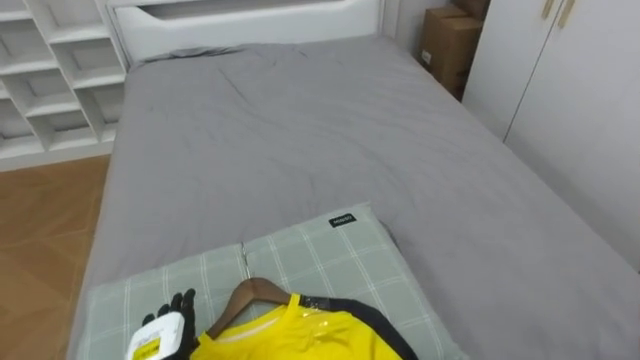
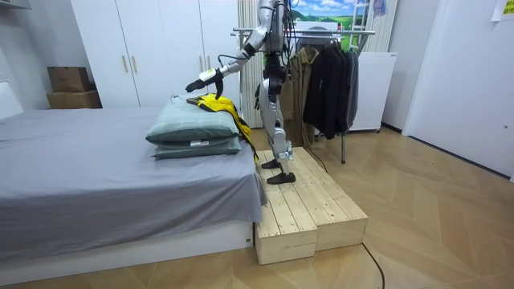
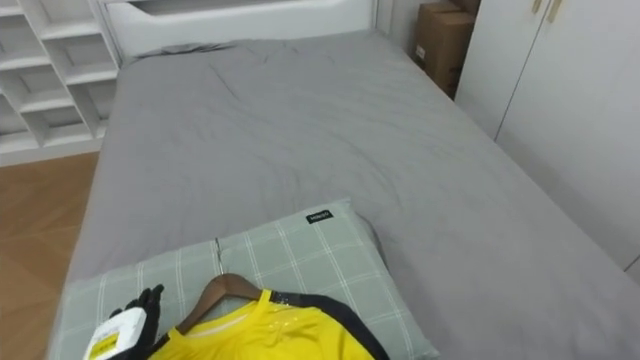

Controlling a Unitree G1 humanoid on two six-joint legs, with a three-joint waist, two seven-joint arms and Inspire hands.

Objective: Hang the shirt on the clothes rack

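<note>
A yellow shirt [image 1: 290, 338] with black trim lies on a wooden hanger [image 1: 258, 293] on top of the green checked pillows [image 1: 330, 255] at the foot of the bed. The hanger's thin metal hook [image 1: 244, 262] points toward the bed's head. My left hand [image 1: 170, 322] hovers just left of the hanger over the pillow, fingers straight, holding nothing. In the room view this hand [image 2: 197, 83] reaches out over the pillows [image 2: 193, 128] and the shirt [image 2: 221, 107]. My right hand [image 2: 260, 98] hangs close to my body. I stand on a wooden platform [image 2: 309, 213] by the bed.
The grey bed [image 1: 300, 140] stretches ahead, with white shelves [image 1: 50, 70] at the left and wardrobe doors [image 1: 570, 90] and a cardboard box [image 1: 445, 45] at the right. Behind me stands a clothes rack [image 2: 321, 32] hung with dark garments [image 2: 325, 80].
</note>
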